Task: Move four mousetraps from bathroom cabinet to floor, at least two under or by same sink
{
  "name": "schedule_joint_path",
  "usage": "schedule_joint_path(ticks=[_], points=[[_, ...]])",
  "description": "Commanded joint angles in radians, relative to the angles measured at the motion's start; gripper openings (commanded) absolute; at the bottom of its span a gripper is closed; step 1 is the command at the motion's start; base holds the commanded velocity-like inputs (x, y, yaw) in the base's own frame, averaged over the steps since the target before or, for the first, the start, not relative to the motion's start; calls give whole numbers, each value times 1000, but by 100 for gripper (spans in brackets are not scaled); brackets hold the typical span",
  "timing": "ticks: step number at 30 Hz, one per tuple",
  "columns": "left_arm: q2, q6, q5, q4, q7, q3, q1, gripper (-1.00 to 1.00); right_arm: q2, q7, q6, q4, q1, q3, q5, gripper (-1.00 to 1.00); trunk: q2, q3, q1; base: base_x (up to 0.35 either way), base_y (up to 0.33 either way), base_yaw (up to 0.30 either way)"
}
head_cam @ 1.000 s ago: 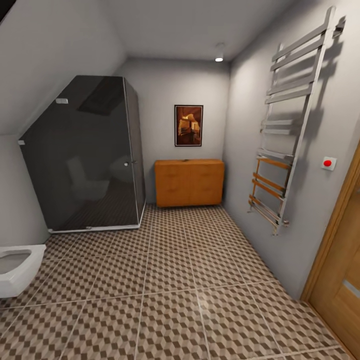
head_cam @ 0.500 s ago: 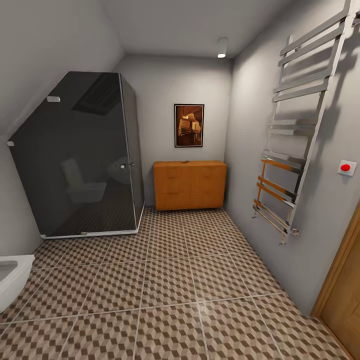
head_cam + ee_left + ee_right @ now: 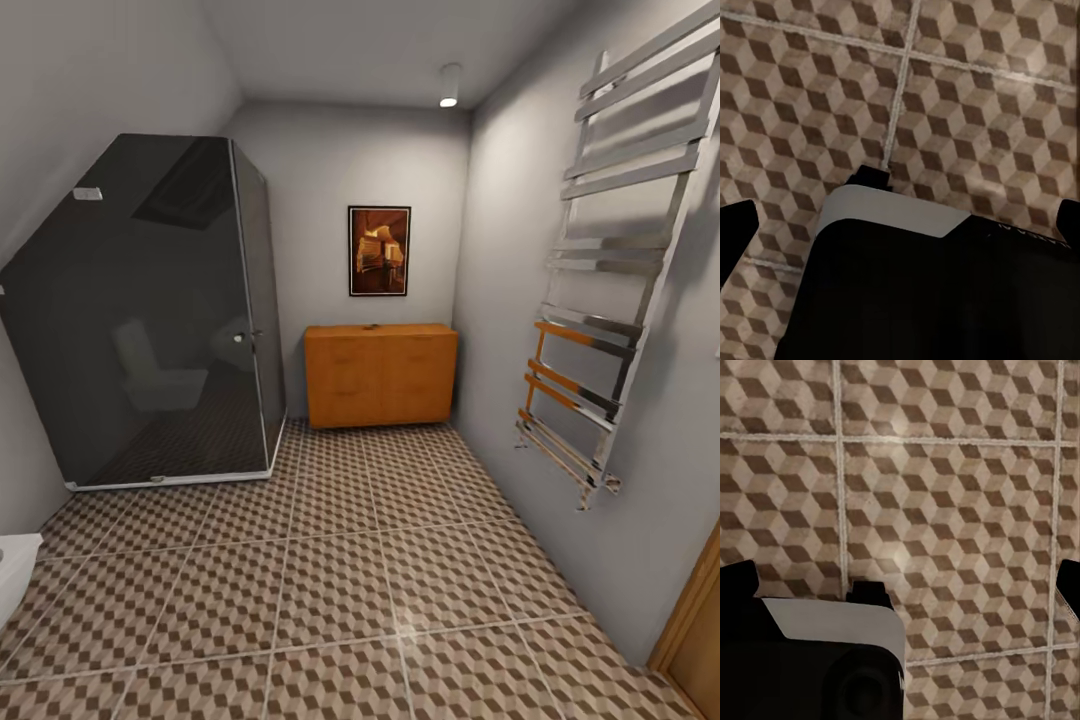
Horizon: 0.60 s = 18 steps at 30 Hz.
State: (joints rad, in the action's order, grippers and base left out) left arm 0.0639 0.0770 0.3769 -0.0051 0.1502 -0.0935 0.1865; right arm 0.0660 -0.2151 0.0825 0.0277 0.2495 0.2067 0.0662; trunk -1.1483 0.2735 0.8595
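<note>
While the cabinet [image 3: 380, 374] is standing against the far wall beside the dark shower enclosure [image 3: 150, 310], well ahead of both grippers, the left gripper [image 3: 900, 217] and right gripper [image 3: 904, 585] are hanging spread wide and empty over the bathroom floor [image 3: 340, 580].

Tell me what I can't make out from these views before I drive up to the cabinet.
- Mousetraps: the cabinet has its fronts closed in the head view, so its contents are hidden.
- Small dark item on the cabinet top: too small to identify.
- Shower interior: dark glass hides it.
- White fixture: cut off by the head view's left edge.
- Both wrist views: fingers cut off at the picture edges, over the bathroom floor; they are spread wide and empty.
</note>
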Motion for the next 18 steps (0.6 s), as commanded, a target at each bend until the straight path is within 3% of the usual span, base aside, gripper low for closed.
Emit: schedule_joint_path(ticks=[1,18], points=[[0,3,8,0,3,-8,1,100,1,-2,6,3,1,7,6,100,-1,1,1,323,0,0],[-1,7,8,-2,3,-7,1,100,4,5,6,3,1,8,9,100,-1,1,1,323,0,0]])
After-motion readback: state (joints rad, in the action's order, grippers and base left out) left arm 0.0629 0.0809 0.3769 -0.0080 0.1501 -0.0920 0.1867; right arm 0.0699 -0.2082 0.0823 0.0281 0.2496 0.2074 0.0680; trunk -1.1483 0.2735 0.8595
